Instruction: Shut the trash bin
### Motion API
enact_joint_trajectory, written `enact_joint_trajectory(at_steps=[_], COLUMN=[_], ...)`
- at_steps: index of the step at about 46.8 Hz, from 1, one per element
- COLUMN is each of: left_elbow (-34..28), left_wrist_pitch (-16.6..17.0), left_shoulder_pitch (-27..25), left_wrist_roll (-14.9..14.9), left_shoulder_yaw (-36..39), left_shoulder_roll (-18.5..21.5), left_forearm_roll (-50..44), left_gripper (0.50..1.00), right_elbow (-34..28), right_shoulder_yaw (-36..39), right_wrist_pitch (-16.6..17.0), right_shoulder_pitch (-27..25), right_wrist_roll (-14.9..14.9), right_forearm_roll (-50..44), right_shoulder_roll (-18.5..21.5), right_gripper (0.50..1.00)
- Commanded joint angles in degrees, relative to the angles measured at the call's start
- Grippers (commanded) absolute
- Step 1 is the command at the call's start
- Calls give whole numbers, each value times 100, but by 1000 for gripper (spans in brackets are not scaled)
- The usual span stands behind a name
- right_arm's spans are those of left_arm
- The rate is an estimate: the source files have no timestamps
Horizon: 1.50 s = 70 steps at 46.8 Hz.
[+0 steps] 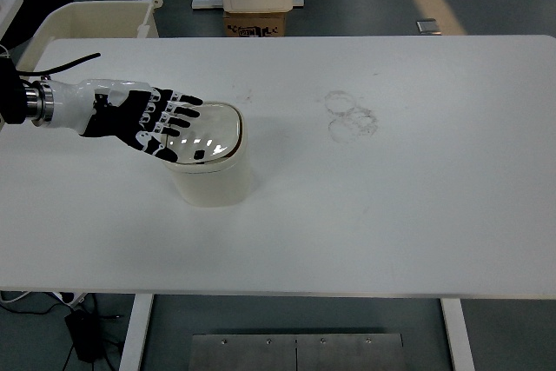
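Note:
A small cream trash bin (211,182) stands on the white table (391,206), left of the middle. Its glossy lid (213,134) lies flat across the top, closed. My left hand (159,123) comes in from the left edge, palm down, fingers spread and flat. Its fingertips (186,114) rest over the left part of the lid. It grasps nothing. The right arm is out of view.
Faint ring marks (350,115) stain the table right of the bin. Beyond the far edge stand a cream tub (95,16) at the left and a white pedestal with a cardboard box (256,22). The near edge runs along the bottom.

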Motion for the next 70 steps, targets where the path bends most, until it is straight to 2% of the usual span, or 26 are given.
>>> enact_joint_trajectory(at_steps=[1,22,48,70], left_elbow=[-1,-1,60,60], left_wrist_pitch=[0,-9,9,9], left_shoulder_pitch=[-17,-263,-245,-227], left_wrist_roll=[2,-7,-42,-42], left_shoulder_yaw=[-12,-39,-74,-91], left_shoulder_roll=[-12,-74,-557,-566], left_forearm_roll=[-8,-8,-25,-25], left_gripper=[1000,1000,1000,1000], right_elbow=[3,3,3,3], right_shoulder_yaw=[0,0,0,0], right_wrist_pitch=[0,0,0,0], right_shoulder_pitch=[4,4,4,4], right_wrist_roll=[-1,-1,-1,-1], right_forearm_roll=[0,8,0,0], right_shoulder_roll=[0,0,0,0], right_gripper=[991,991,991,991])
